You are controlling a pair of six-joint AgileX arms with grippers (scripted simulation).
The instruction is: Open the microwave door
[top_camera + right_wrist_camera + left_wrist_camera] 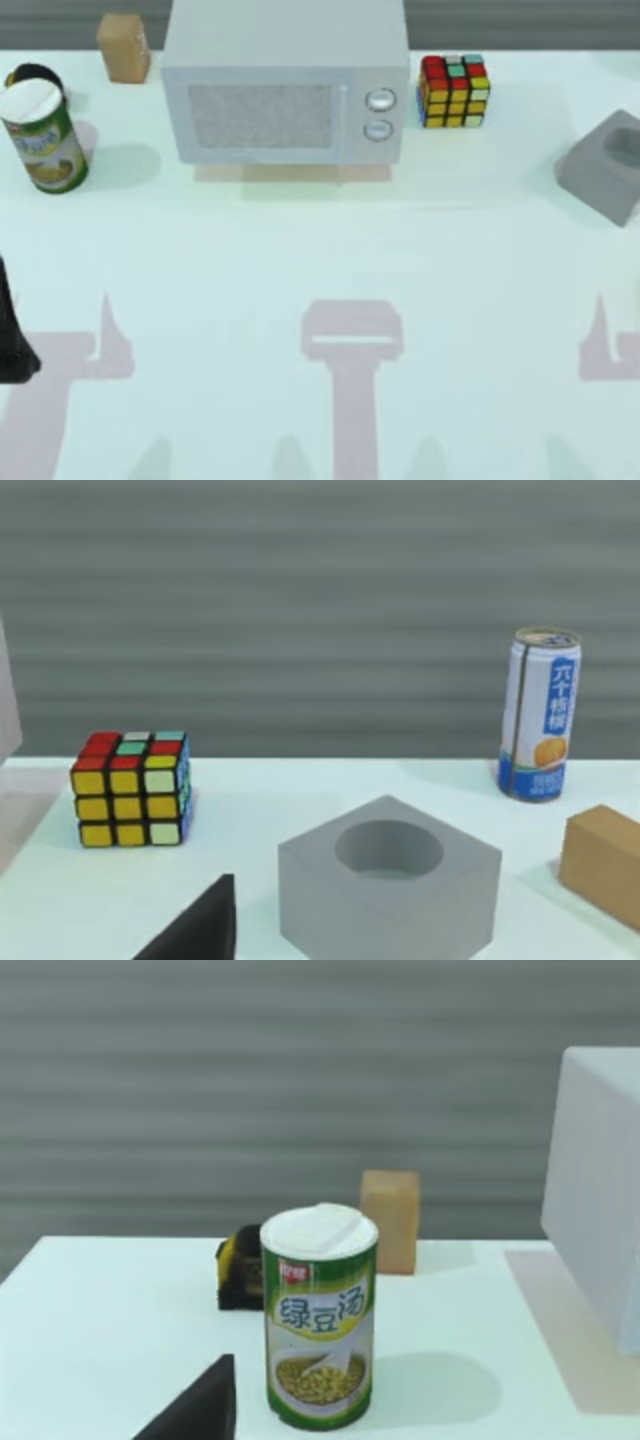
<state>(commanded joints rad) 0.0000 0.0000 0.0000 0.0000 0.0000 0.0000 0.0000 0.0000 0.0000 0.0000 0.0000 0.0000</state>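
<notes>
1. Microwave at table's far centre; left arm at left edge, well apart. Left, right gripper: can't tell if spread or closed.
2. Microwave door shut, faces near edge; long axis left-right.
3. Boxy lt grey shell, speckled mesh window, 2 round silver knobs.

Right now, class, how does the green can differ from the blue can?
The green can is squat and wide with a white lid; the blue can is slim and taller-looking. The green can stands left of the microwave; the blue can shows only in the right wrist view. Both stand upright.
</notes>
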